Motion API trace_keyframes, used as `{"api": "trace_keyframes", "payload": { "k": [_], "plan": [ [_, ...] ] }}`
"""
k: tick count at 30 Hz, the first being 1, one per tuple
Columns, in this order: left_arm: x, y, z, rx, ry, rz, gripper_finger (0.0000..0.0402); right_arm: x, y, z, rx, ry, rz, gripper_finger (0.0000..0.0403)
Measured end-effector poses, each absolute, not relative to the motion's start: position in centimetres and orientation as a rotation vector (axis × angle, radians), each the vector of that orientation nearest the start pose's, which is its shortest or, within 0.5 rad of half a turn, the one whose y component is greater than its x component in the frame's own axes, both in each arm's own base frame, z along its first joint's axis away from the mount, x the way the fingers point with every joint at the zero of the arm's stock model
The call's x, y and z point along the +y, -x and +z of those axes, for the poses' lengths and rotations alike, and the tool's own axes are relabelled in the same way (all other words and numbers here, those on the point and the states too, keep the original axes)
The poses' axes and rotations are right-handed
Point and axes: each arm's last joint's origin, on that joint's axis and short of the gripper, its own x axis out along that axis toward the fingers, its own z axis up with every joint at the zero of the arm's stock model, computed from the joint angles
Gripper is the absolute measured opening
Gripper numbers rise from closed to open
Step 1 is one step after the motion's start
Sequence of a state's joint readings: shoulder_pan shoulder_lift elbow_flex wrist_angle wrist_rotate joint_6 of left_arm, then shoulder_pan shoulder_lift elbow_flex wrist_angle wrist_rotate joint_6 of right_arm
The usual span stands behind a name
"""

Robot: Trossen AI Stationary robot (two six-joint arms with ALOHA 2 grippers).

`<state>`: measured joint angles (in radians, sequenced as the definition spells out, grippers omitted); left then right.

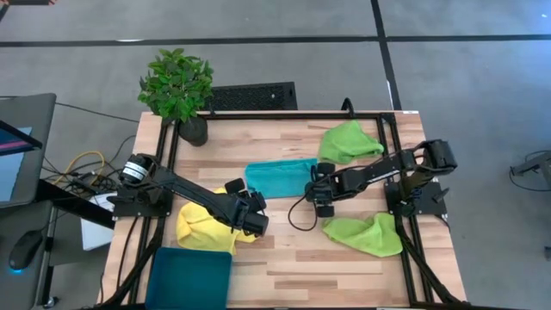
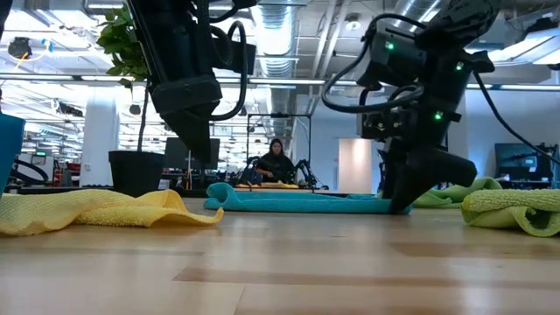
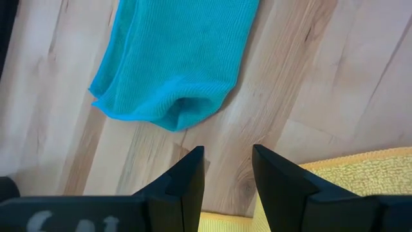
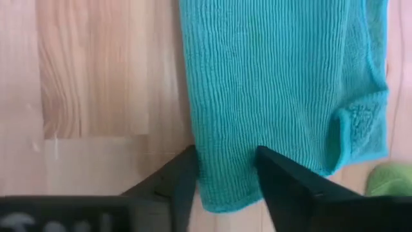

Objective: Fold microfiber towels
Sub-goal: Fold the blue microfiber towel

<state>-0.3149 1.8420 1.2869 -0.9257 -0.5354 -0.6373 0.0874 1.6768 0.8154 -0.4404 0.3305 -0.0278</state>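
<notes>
Teal towel (image 1: 280,178): we are seeing it lying flat and partly folded at the middle of the wooden surface (image 1: 284,258); we are taking it as our landmark.
Right claw (image 1: 324,205): we are finding it at the teal towel's right edge, fingers parted and straddling the hem in the right wrist view (image 4: 222,174), tips down at the surface in the low view (image 2: 407,197).
Left claw (image 1: 256,217): we are logging it just in front of the teal towel's left corner, fingers apart over bare wood, gripping nothing (image 3: 228,171).
Yellow towel (image 1: 202,226): lying crumpled left-front of the teal towel, under the left arm.
Lime towels: one (image 1: 349,140) is lying bunched right-rear of the teal towel, the other (image 1: 366,232) right-front.
Tray (image 1: 189,275): dark teal, sitting front-left, beyond the yellow towel.
Potted plant (image 1: 178,86): standing rear-left of the teal towel.
</notes>
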Motion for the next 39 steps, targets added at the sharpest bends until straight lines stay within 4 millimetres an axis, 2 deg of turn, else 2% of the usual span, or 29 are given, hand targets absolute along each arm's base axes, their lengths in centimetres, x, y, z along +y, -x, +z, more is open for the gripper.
{"api": "trace_keyframes", "payload": {
  "k": [6, 8, 13, 16, 27, 32, 39],
  "plan": [
    [-9.1, -32.7, 18.7, 1.205, -0.074, 0.581, 0.0123, 1.4, -27.7, 12.7, 1.287, 0.298, -0.204, 0.0033],
    [-9.1, -32.7, 18.7, 1.205, -0.071, 0.581, 0.0123, 1.4, -27.7, 12.7, 1.29, 0.318, -0.191, 0.0012],
    [-9.1, -32.7, 18.7, 1.213, -0.041, 0.577, 0.0123, 1.2, -28.6, 14.1, 1.294, 0.359, -0.172, 0.0022],
    [-9.2, -32.6, 18.7, 1.214, -0.032, 0.576, 0.0123, 0.9, -29.4, 15.1, 1.284, 0.409, -0.154, 0.001],
    [-10.5, -32.2, 18.7, 1.187, 0.007, 0.59, 0.0123, -1.3, -32.2, 18.8, 1.183, 0.561, -0.072, 0.0006],
    [-11.0, -32.1, 18.7, 1.144, 0.054, 0.641, 0.0123, -1.4, -33.3, 19.5, 1.063, 0.6, 0.019, 0.0007],
    [-11.2, -32.0, 18.8, 1.122, 0.092, 0.668, 0.0123, -1.5, -34.3, 20.0, 0.938, 0.645, 0.054, 0.0006]
  ]
}}
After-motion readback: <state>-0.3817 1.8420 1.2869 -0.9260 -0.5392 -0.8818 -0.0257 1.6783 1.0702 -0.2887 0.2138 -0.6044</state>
